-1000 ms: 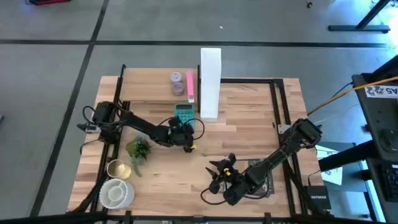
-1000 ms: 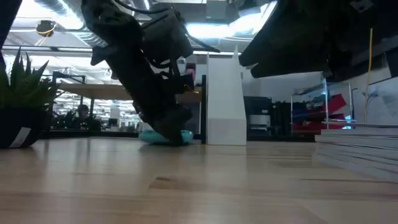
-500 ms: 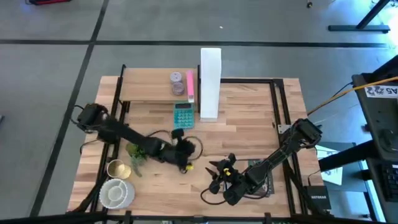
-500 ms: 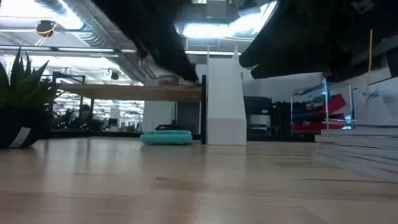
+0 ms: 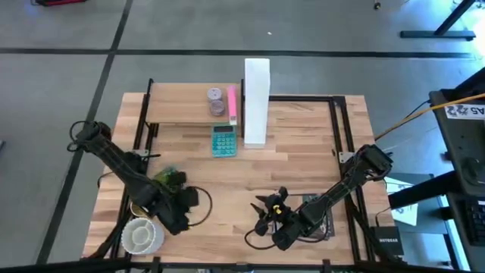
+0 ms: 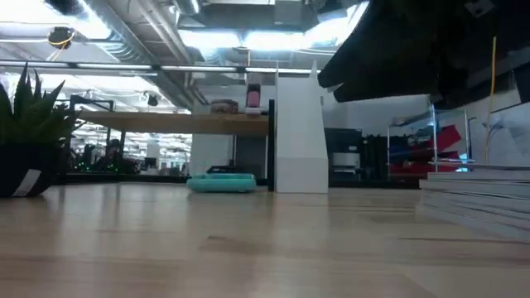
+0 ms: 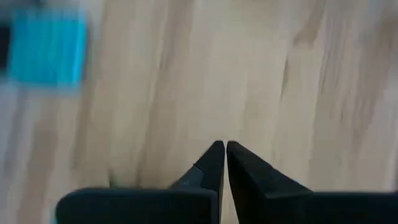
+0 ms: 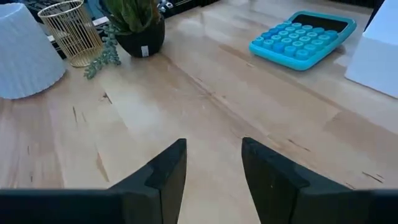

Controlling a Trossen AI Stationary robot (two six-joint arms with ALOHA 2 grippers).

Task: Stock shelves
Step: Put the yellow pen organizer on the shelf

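Observation:
The shelf, a raised light-wood plank (image 5: 182, 110), stands at the table's far left with a small round jar (image 5: 217, 100) and a pink item (image 5: 231, 106) on it. Beside it stands the tall white file box (image 5: 256, 102). A teal calculator (image 5: 223, 141) lies flat on the tabletop in front of the shelf. My left gripper (image 5: 186, 208) hangs shut near the table's near left, well away from the calculator (image 7: 46, 46). My right gripper (image 8: 212, 149) waits open at the near middle with nothing between its fingers.
A potted plant (image 5: 168, 180), a gold wire cup (image 5: 140, 206) and a white ribbed bowl (image 5: 140, 235) crowd the near left corner beside my left gripper. A stack of books (image 6: 480, 199) lies under my right arm. Bare wood stretches between the grippers and the calculator.
My left gripper has drawn back from the calculator toward the table's near left corner. The calculator stays flat where it was, in front of the shelf.

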